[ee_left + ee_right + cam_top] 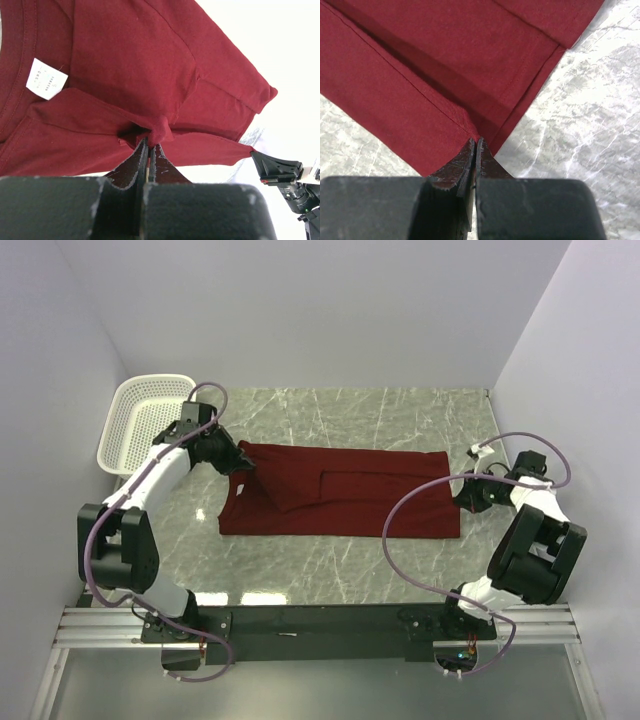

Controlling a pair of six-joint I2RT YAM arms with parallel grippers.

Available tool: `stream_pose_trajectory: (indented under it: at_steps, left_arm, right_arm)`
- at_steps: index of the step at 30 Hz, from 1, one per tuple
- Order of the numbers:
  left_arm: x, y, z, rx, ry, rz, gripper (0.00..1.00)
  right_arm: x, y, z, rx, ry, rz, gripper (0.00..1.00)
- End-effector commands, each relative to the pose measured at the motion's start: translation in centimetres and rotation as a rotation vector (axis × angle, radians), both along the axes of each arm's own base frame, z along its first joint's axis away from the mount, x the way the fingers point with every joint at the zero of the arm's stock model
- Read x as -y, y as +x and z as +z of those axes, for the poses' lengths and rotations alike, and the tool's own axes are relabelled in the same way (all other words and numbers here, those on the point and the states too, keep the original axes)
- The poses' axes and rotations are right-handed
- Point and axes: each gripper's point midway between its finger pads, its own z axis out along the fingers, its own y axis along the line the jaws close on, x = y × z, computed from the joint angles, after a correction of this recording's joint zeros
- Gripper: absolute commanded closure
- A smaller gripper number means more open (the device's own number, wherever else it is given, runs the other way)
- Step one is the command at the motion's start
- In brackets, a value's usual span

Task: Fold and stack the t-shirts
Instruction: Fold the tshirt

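Observation:
A dark red t-shirt [340, 492] lies stretched across the middle of the marble table, folded lengthwise. My left gripper [243, 462] is shut on a bunch of its cloth at the left end, near the collar, lifting that end a little. The left wrist view shows the pinched fold [160, 131] at the fingertips and the white neck label [46, 78]. My right gripper [462, 492] is shut on the t-shirt's right end. In the right wrist view the hem corner [476, 131] is clamped between the closed fingers [470, 152].
A white perforated basket [140, 425] stands at the back left corner, just behind the left arm. White walls close in the table on the left, back and right. Bare marble [330, 560] lies between the shirt and the arm bases.

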Motion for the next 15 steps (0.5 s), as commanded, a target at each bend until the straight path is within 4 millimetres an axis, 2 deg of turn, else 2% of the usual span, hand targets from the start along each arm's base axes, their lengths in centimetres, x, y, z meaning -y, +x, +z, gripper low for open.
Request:
stream_pose_trajectory:
  at_steps: [1,15]
  left_arm:
    - [0.1,1.7,1.9,0.073,-0.001,-0.008,1.00]
    - [0.1,3.6,2.0,0.072,0.010,-0.007,1.00]
  right_arm:
    - [0.9,2.1,1.0,0.045,-0.038,-0.010,0.99]
    - [1.1,2.3,0.0,0.023,-0.068,-0.018,0.99]
